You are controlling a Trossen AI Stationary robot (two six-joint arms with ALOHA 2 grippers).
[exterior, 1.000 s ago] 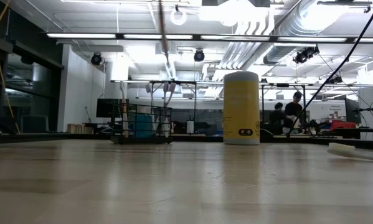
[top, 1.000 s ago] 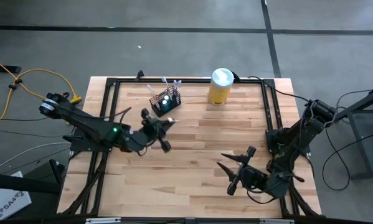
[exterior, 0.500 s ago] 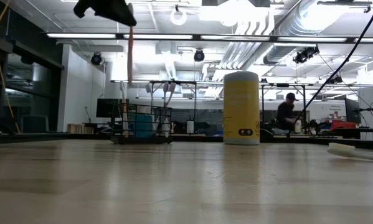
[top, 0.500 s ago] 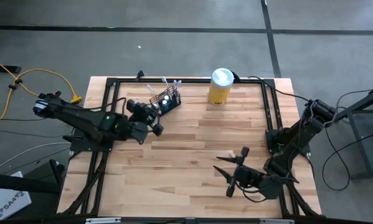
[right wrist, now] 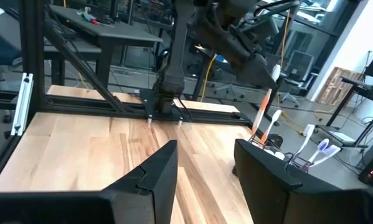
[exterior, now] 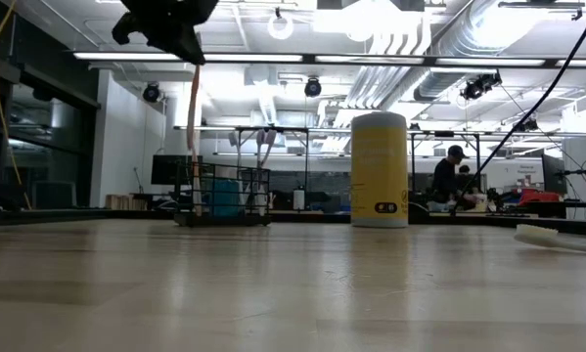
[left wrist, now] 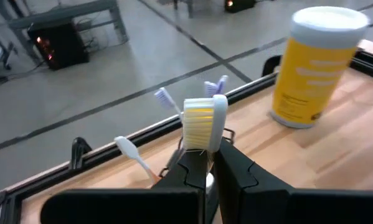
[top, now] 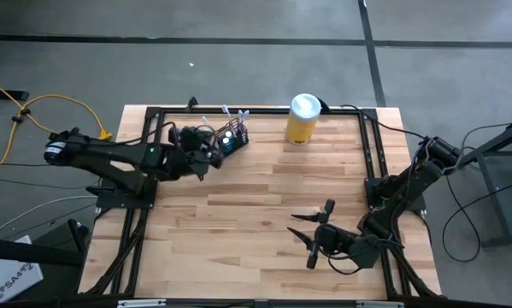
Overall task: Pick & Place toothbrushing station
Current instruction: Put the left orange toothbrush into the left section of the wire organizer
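A yellow canister (top: 302,119) with a white lid stands at the far edge of the wooden surface (top: 256,222), well apart to one side of the black wire-mesh toothbrushing station (top: 229,138), which holds several toothbrushes and a teal item. The left end effector (top: 206,145) hovers just beside and above the station, clamped on an upright toothbrush (left wrist: 205,123), bristles up. In the low view its handle hangs over the holder's near-left part. The right end effector (top: 309,229) waits near the front right, fingers parted, holding nothing.
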